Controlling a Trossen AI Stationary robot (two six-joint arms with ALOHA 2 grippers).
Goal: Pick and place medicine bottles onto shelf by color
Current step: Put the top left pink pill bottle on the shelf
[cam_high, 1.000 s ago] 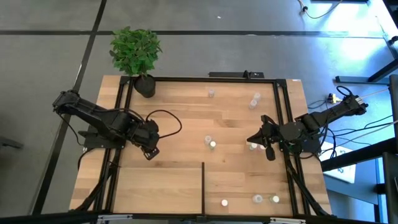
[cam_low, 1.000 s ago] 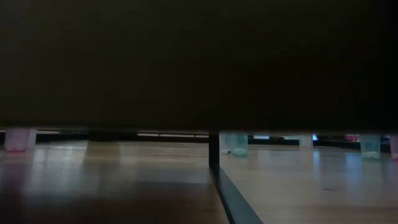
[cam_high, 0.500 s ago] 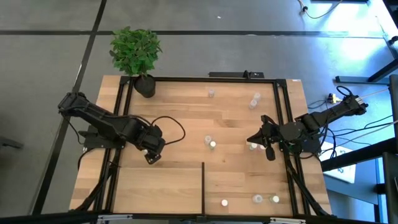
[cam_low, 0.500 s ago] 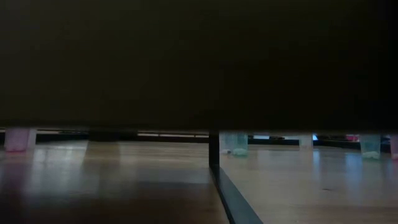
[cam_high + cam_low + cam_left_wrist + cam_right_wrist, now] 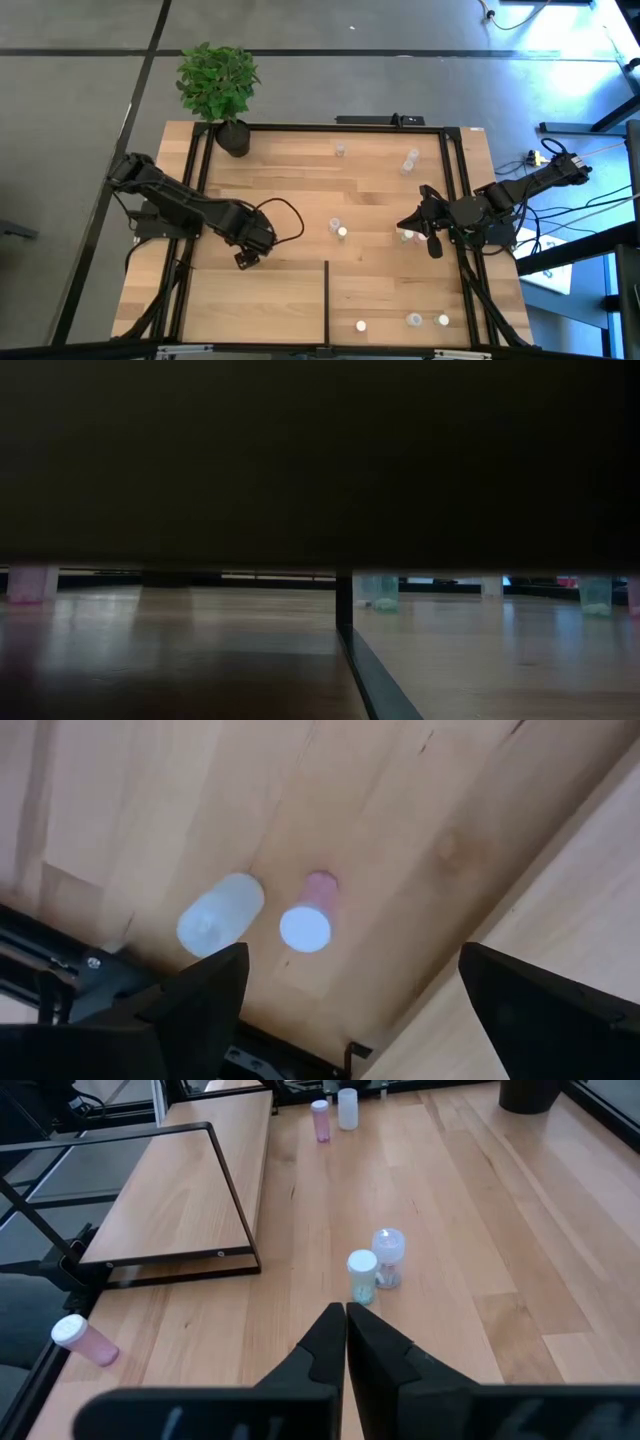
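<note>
My left gripper [image 5: 245,258] [image 5: 352,960] hangs open, pointing down, over the boards just behind the shelf's [image 5: 290,200] far-left part. Below it stand two medicine bottles: a pink one with a white cap [image 5: 308,918] and a whitish one [image 5: 220,914]; neither is touched. In the high view the gripper hides both. My right gripper [image 5: 405,224] [image 5: 346,1318] waits shut at the table's right side, short of a capped clear pair [image 5: 362,1275] [image 5: 388,1257]. Other bottles stand scattered on the boards [image 5: 340,148] [image 5: 410,160] [image 5: 413,320].
A black plant pot [image 5: 234,138] with a green plant stands at the far-left corner. A short black divider bar [image 5: 326,300] runs in from the near edge. One pink bottle stands upright near the right arm. Black rails [image 5: 450,180] edge the boards.
My left gripper has gone toward the table's near edge and a little to the right, sinking toward the boards as the arm stretched out. The right arm and the bottles in view have kept still.
</note>
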